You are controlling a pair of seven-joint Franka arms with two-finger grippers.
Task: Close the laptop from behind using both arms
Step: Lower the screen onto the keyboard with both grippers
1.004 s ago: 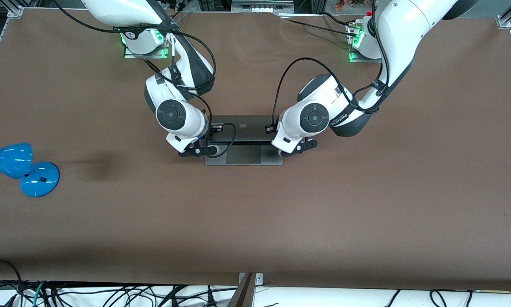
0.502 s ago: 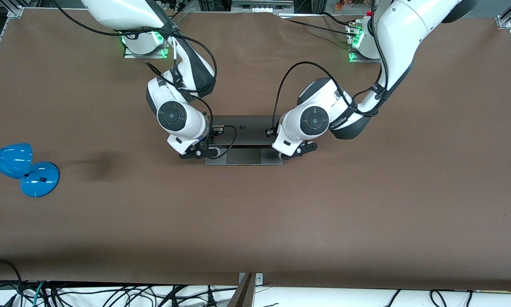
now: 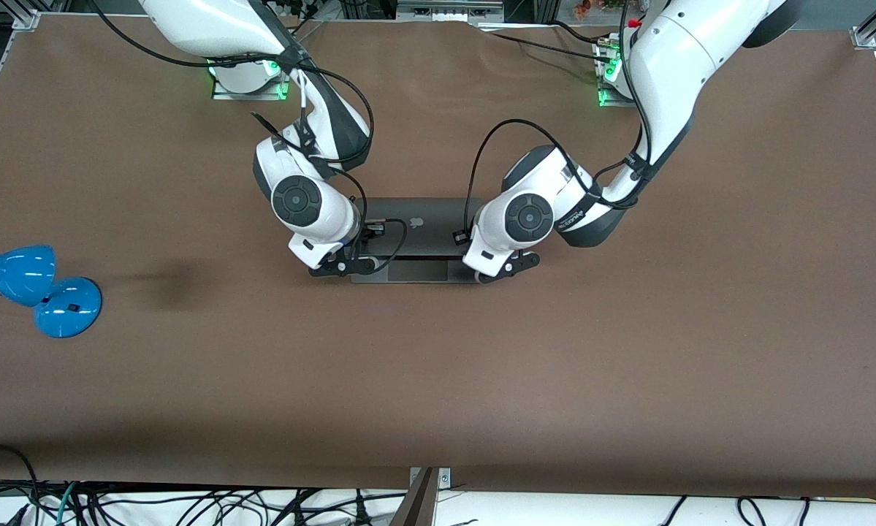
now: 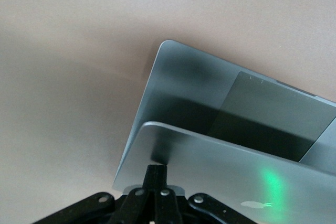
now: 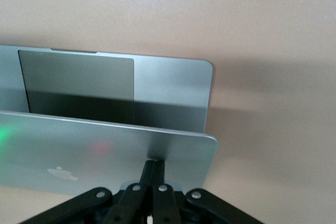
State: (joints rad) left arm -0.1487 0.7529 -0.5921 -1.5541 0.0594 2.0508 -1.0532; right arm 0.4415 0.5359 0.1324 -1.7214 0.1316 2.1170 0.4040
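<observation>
Brown matte tabletop (image 3: 438, 380) fills the frame; at centre, both closed grippers, left gripper (image 3: 490, 275) and right gripper (image 3: 351, 269), press the slim grey-silver metal laptop (image 3: 417, 228) lid; blue desk lamp (image 3: 32, 288) at left edge.

Blue desk lamp (image 3: 32, 288) on brown table (image 3: 438, 380), toward right arm's end; cables (image 3: 189, 504) below table edge.

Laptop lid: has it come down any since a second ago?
Yes. In the front view the lid covers more of the laptop's base: the strip of trackpad showing below its edge is narrower, while the base's front edge holds its place on the table.
</observation>
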